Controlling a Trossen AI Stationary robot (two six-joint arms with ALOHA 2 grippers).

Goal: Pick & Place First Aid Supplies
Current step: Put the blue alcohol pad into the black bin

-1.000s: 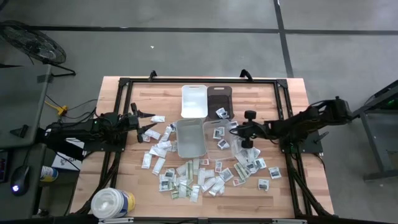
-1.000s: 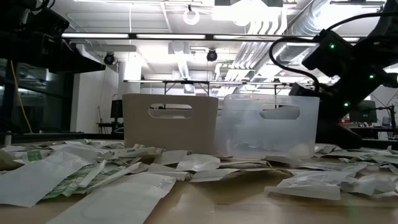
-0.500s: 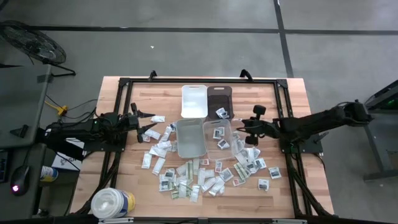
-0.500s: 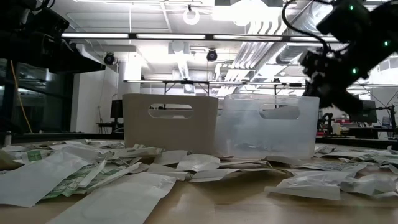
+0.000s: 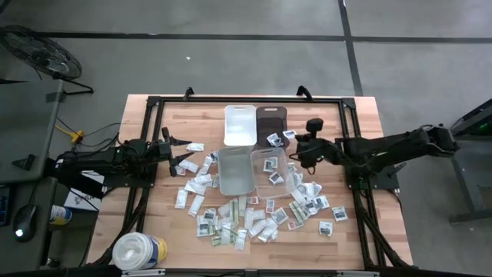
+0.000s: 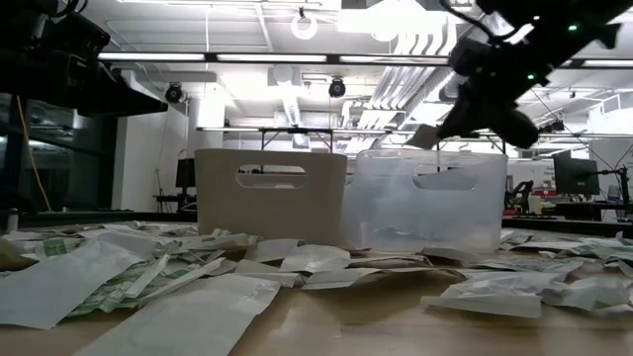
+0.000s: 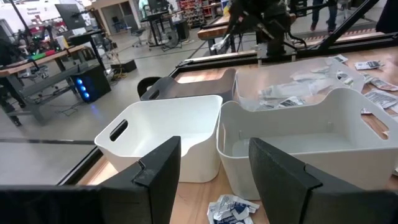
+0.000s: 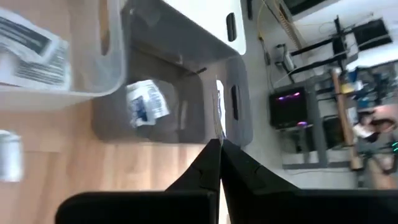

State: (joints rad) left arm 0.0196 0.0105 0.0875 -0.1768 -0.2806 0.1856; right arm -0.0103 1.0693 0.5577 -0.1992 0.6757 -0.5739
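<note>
A tub (image 5: 139, 251) stands at the near left corner. Packets (image 5: 247, 219) are strewn around four bins (image 5: 236, 169). The left gripper (image 5: 184, 151), parted and empty, is held left of them. The right gripper (image 5: 293, 144), pinched on a packet (image 8: 219, 106), is raised beside the dark bin (image 5: 270, 125).

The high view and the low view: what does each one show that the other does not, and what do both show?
Only the high view shows the big round tub at the table's near left corner, the dark bin and the waiting left pincer, open over the packets on the left. Only the low view shows the room's ceiling lights behind the table. Both show the scattered packets, the clear bin and the right pincer, shut on a packet held in the air.
</note>
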